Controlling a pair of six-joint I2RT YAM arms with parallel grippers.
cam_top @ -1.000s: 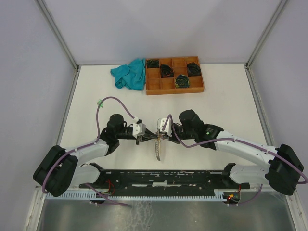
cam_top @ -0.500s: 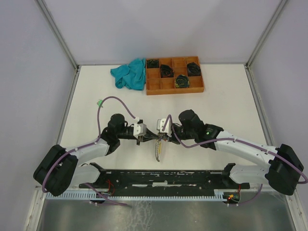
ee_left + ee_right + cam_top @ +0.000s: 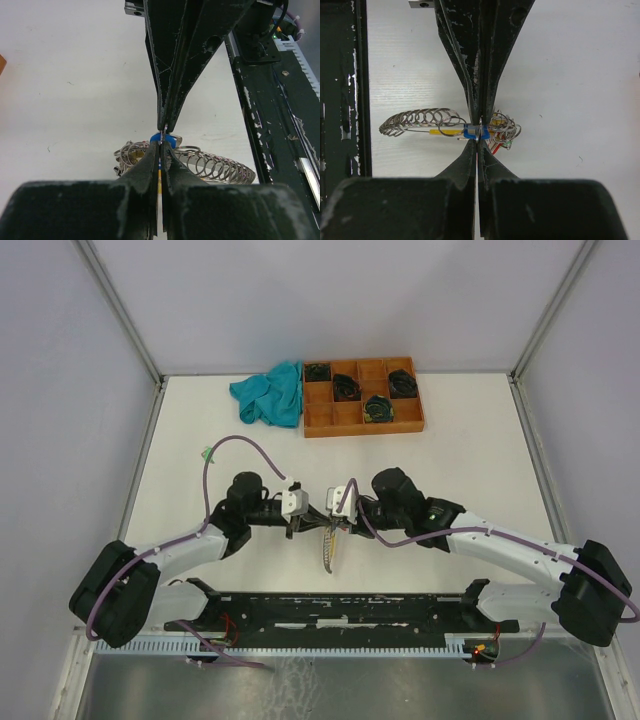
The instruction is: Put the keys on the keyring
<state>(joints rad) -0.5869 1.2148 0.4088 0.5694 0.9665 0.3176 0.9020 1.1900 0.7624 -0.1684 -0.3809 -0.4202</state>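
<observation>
The keyring (image 3: 327,550) is held up above the white table between both grippers. In the right wrist view its yellow segment (image 3: 440,132) runs sideways, with a row of small silver rings (image 3: 417,119) to the left and a bunch of keys (image 3: 505,131) with red and green tags to the right. A blue-tagged key (image 3: 469,132) sits on the yellow segment. My right gripper (image 3: 477,144) is shut on a thin ring at that blue tag. My left gripper (image 3: 161,145) is shut tip to tip against it, with the yellow segment showing between its jaws.
An orange-brown tray (image 3: 362,397) of black coiled bundles stands at the back. A teal cloth (image 3: 270,392) lies left of it. A black rail (image 3: 350,610) runs along the near edge, close beside the keyring.
My left wrist has shifted slightly away and to the right. The right arm and the keyring have hardly moved. Both grippers stay shut.
</observation>
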